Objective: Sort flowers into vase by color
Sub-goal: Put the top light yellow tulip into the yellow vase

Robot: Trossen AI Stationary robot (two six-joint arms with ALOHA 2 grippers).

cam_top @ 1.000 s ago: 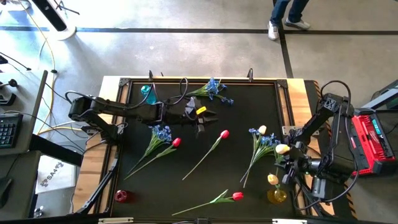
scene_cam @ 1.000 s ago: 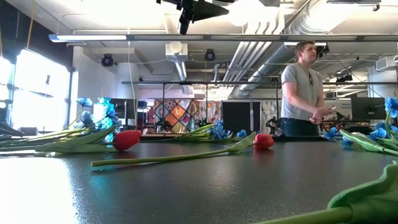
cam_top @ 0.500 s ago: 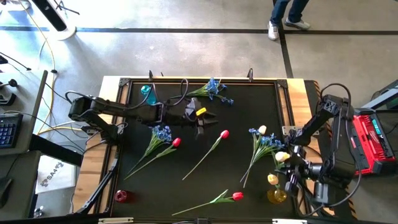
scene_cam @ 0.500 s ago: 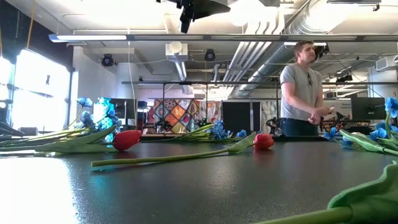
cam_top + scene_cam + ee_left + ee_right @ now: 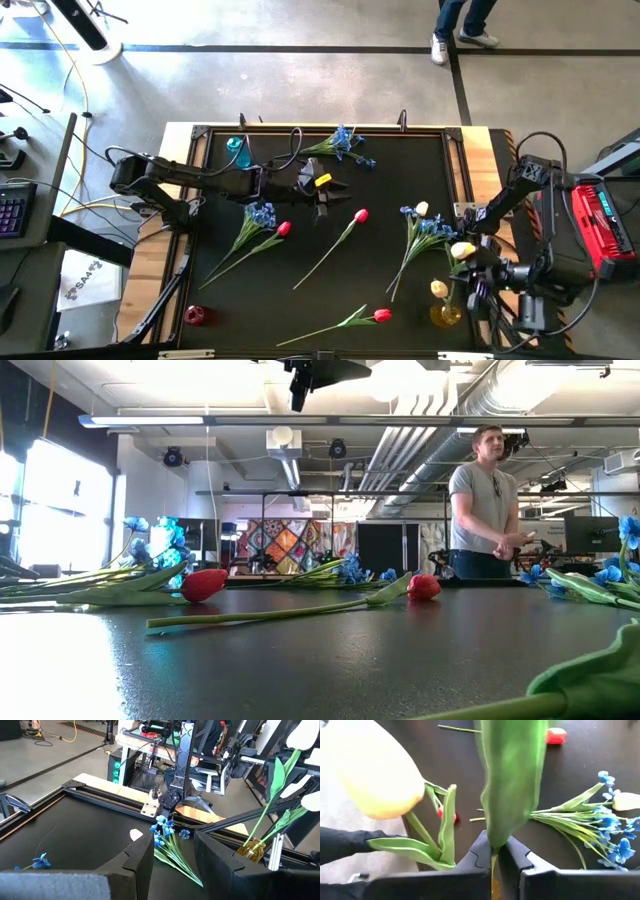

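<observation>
Nearest the front edge of the black tabletop point(image 5: 330, 210), a small amber glass vase point(image 5: 445, 316) stood at the right corner, with one pale yellow tulip point(image 5: 439, 289) already upright in it. The right gripper point(image 5: 492, 851) hung just above that vase, its fingers clamped on the green stem of a second pale yellow tulip point(image 5: 463, 250), whose head sat a little higher than the one in the vase. Left of the amber vase along the same front edge lay a red tulip with a long green stem point(image 5: 381, 316), and far left of it, at the opposite front corner, a small red glass vase point(image 5: 194, 315).

Farther back from the amber vase, a bushy blue spray with a pale tulip head beside it point(image 5: 421, 222) lay on the mat, stems pointing toward the front. Left of that lay a second red tulip point(image 5: 360, 215) in mid-table, then a third red tulip point(image 5: 283, 229) touching another blue spray point(image 5: 261, 213).

The left gripper point(image 5: 322, 192) hovered over the middle of the tabletop behind those flowers, fingers spread apart and empty. Beyond it, near the back edge, lay a third blue spray point(image 5: 345, 141) and a teal glass vase point(image 5: 238, 150).

Past the tabletop a person in a grey shirt point(image 5: 484, 500) stood in the room.
</observation>
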